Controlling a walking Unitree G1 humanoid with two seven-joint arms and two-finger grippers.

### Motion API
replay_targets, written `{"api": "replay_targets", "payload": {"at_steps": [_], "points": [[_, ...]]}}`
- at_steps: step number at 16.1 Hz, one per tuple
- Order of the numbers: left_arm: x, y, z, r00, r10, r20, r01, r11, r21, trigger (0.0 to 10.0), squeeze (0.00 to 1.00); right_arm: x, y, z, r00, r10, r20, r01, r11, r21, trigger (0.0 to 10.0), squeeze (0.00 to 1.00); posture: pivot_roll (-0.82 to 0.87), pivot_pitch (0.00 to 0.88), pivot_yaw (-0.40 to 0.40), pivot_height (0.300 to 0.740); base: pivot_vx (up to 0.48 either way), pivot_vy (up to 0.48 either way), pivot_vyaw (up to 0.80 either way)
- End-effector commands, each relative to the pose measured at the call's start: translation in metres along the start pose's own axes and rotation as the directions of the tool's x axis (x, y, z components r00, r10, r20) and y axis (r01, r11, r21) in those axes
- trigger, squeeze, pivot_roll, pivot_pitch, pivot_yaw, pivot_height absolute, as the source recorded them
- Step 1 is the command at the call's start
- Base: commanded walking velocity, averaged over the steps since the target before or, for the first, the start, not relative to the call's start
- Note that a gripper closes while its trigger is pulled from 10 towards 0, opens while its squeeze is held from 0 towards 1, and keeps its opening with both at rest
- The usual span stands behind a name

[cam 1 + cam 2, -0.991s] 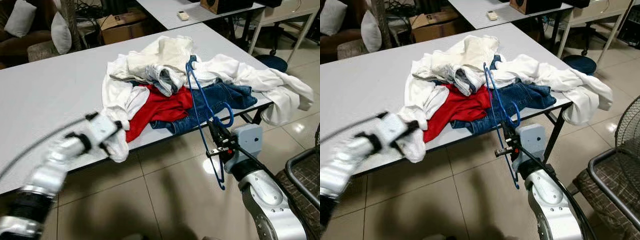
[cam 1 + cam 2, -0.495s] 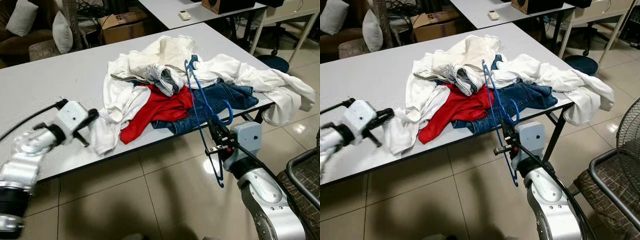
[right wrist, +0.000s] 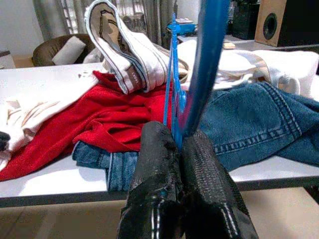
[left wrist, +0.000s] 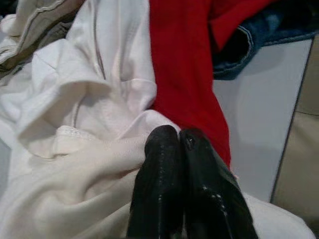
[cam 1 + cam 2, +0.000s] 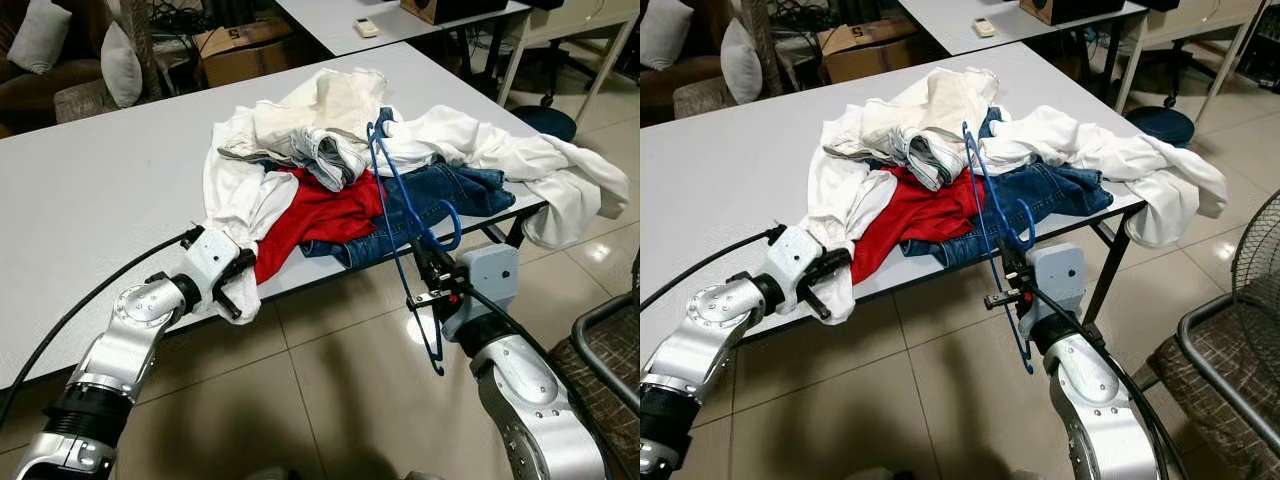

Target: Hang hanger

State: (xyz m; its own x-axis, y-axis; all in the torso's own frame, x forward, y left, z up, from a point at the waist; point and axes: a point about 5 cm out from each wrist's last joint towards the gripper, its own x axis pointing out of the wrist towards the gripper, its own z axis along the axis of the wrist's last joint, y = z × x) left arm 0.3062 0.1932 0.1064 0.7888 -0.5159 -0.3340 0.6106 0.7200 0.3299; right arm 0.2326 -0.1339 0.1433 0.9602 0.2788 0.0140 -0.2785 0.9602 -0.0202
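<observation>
A blue hanger [image 5: 397, 192] stands tilted off the table's front edge, its top leaning over the clothes pile and its lower end hanging toward the floor. My right gripper [image 5: 427, 266] is shut on its wire, seen up close in the right wrist view [image 3: 179, 139]. My left gripper [image 5: 238, 284] is at the table's front edge, shut on a fold of a white garment [image 5: 236, 203] that drapes over the edge; the pinched cloth shows in the left wrist view [image 4: 172, 137]. A red garment [image 5: 322, 215] lies right beside that fold.
The grey table [image 5: 100, 190] carries a heap of clothes, with blue jeans [image 5: 445, 193] and more white cloth spilling over its right corner. A chair [image 5: 610, 340] stands on the right. A second table [image 5: 340, 25] and a cardboard box [image 5: 240, 50] are behind.
My left gripper, which had drawn the white cloth out to the left half a second ago, has come back right toward the pile. The right gripper and hanger have stayed put.
</observation>
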Motion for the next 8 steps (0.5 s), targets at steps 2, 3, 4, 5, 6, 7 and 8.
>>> {"api": "replay_targets", "payload": {"at_steps": [2, 3, 4, 5, 6, 7, 8], "points": [[-0.0042, 0.0024, 0.0001, 1.0, -0.011, -0.011, 0.011, 1.0, -0.013, 10.0, 1.0, -0.0017, 0.0014, 0.0019, 1.0, -0.007, 0.016, 0.008, 1.0, -0.005, 10.0, 0.0, -0.06, 0.061, 0.153, 0.74, 0.0, 0.0, 0.0], [-0.0039, 0.0026, 0.0008, 1.0, -0.012, -0.01, 0.011, 1.0, -0.028, 10.0, 1.0, -0.0013, 0.0019, 0.0017, 1.0, -0.008, 0.017, 0.008, 1.0, -0.004, 10.0, 0.0, -0.06, 0.061, 0.154, 0.74, 0.0, 0.0, 0.0], [-0.0034, 0.0027, 0.0013, 1.0, -0.01, -0.013, 0.009, 1.0, -0.028, 10.0, 1.0, -0.001, 0.0021, 0.0018, 1.0, -0.008, 0.017, 0.008, 1.0, -0.003, 10.0, 0.0, -0.06, 0.06, 0.155, 0.74, 0.0, 0.0, 0.0], [-0.002, 0.004, 0.0027, 1.0, 0.018, -0.022, -0.017, 1.0, 0.003, 10.0, 1.0, -0.0002, 0.0025, 0.0019, 1.0, -0.008, 0.02, 0.008, 1.0, -0.002, 10.0, 0.0, -0.06, 0.059, 0.154, 0.74, 0.0, 0.0, 0.0], [-0.0012, 0.0048, 0.0031, 0.999, 0.038, -0.024, -0.038, 0.999, 0.018, 10.0, 1.0, 0.0003, 0.0027, 0.0019, 1.0, -0.008, 0.02, 0.008, 1.0, -0.001, 10.0, 0.0, -0.06, 0.059, 0.153, 0.74, 0.0, 0.0, 0.0], [0.0001, 0.0052, 0.0031, 0.998, 0.06, -0.026, -0.06, 0.998, 0.027, 10.0, 1.0, 0.0009, 0.0029, 0.002, 1.0, -0.007, 0.021, 0.007, 1.0, -0.001, 10.0, 0.0, -0.06, 0.059, 0.152, 0.74, 0.0, 0.0, 0.0], [0.0016, 0.0065, 0.0021, 0.995, 0.097, -0.036, -0.095, 0.995, 0.035, 10.0, 0.0, 0.0014, 0.0026, 0.0023, 1.0, -0.007, 0.022, 0.007, 1.0, -0.002, 10.0, 0.0, -0.06, 0.059, 0.151, 0.74, 0.0, 0.0, 0.0]]}}
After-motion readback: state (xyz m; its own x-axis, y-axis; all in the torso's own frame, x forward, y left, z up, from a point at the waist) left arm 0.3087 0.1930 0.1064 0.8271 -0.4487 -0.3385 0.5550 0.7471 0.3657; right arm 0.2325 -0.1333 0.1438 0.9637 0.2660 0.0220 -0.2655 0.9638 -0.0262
